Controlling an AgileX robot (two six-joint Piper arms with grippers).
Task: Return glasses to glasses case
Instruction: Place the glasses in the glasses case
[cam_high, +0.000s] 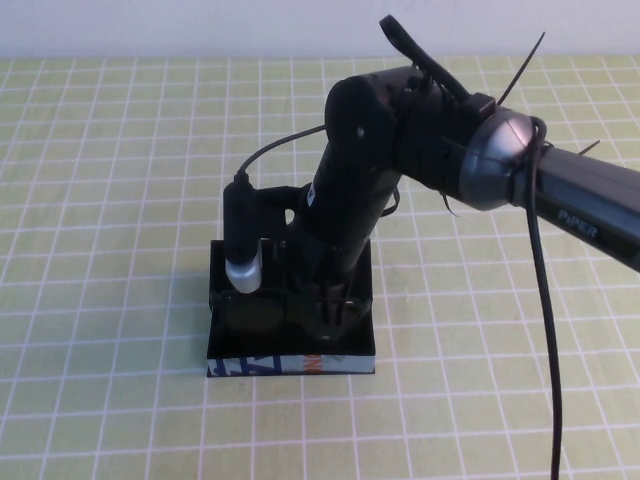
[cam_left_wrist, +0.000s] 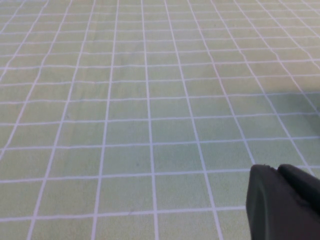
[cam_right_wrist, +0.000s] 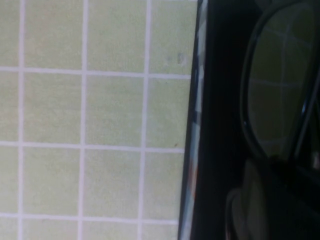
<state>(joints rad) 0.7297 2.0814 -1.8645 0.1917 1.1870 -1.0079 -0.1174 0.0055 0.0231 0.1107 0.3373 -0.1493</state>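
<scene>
The black glasses case (cam_high: 290, 364) lies open in the middle of the table, its blue, white and orange printed edge toward me. The black glasses (cam_high: 256, 314) are held over it, dark lenses up. My right gripper (cam_high: 322, 300) reaches down over the case and holds the glasses. In the right wrist view one lens (cam_right_wrist: 278, 85) shows inside the case wall (cam_right_wrist: 201, 125). My left gripper (cam_left_wrist: 276, 169) is out of the high view; its wrist view shows it shut and empty over bare cloth.
A yellow-green cloth with a white grid (cam_high: 110, 200) covers the table. The right arm (cam_high: 560, 200) crosses in from the right, with a black cable (cam_high: 545, 330) hanging from it. The case's flap lid (cam_high: 272, 200) stands behind the case.
</scene>
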